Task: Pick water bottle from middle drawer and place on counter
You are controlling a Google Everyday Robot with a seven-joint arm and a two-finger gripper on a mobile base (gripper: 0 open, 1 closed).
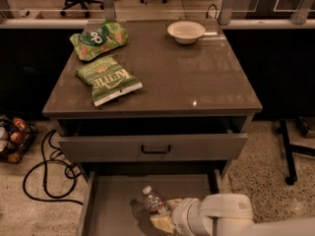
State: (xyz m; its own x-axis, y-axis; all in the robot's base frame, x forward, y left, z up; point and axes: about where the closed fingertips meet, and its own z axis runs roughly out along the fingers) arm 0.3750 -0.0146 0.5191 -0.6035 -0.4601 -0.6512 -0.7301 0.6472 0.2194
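Note:
The water bottle (154, 202), clear with a white cap, is held tilted in my gripper, above the grey floor of the open middle drawer (113, 205). My gripper (165, 212), on the white arm entering from the bottom right, is closed around the bottle, down inside the drawer. The lower part of the bottle is hidden behind the gripper. The counter (187, 73) is the glossy grey-brown cabinet top above.
Two green chip bags (108, 80) (98, 39) lie on the counter's left side, and a white bowl (186, 32) sits at the back. The upper drawer front with a black handle (156, 150) overhangs the open drawer. Cables (49, 166) and a basket (12, 139) are on the floor at left.

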